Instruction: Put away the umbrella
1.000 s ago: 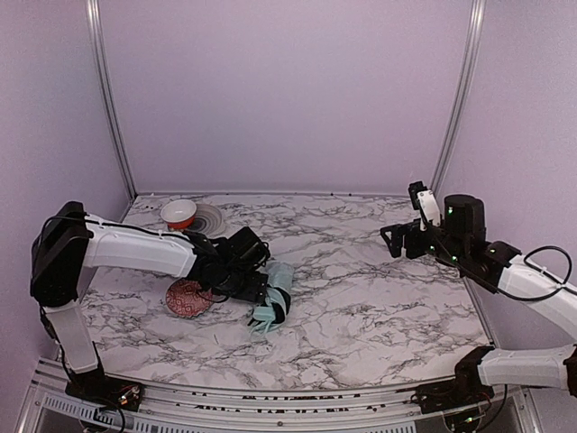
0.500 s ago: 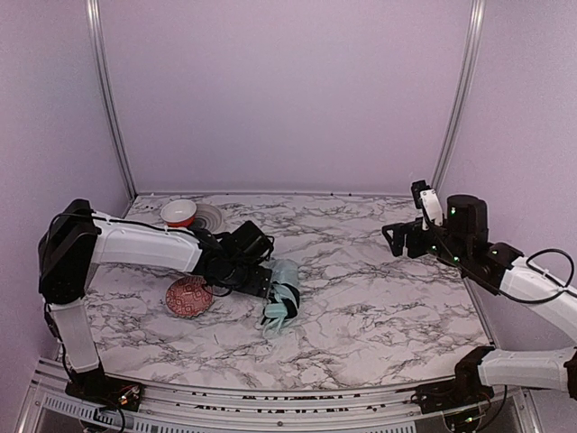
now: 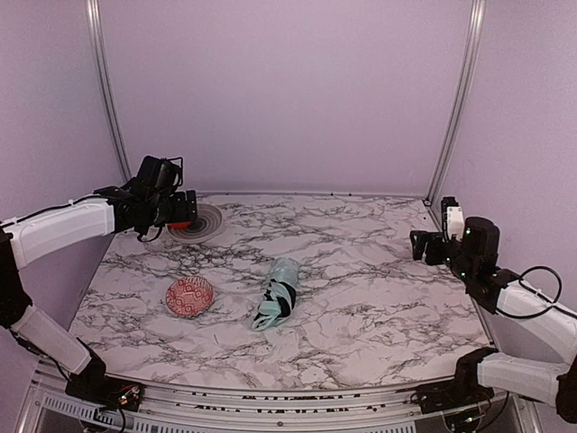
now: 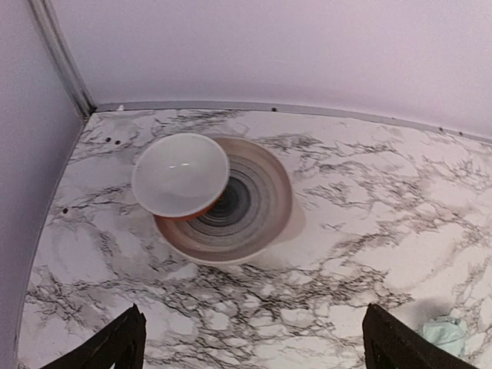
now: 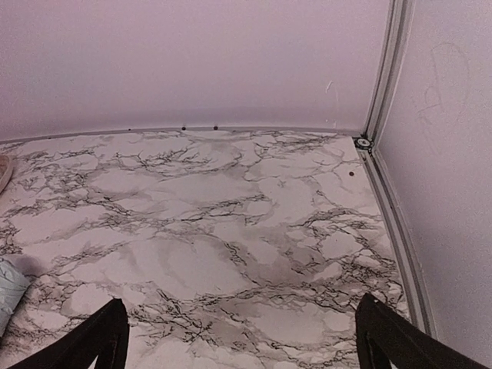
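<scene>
Marble tabletop [image 3: 379, 289], lilac walls [image 3: 288, 90], umbrella [image 3: 275, 302] loose, left pincer [image 4: 257, 346] and right pincer [image 5: 238, 338] agape

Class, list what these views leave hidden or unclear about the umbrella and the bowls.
Umbrella: handle and shaft too small to make out in top view; both wrist views crop it at an edge.
Small bowl: mostly hidden behind left gripper in top view.

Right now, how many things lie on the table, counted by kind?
umbrella: 1
bowls: 2, the white bowl and the red patterned bowl
plate: 1
total: 4
</scene>
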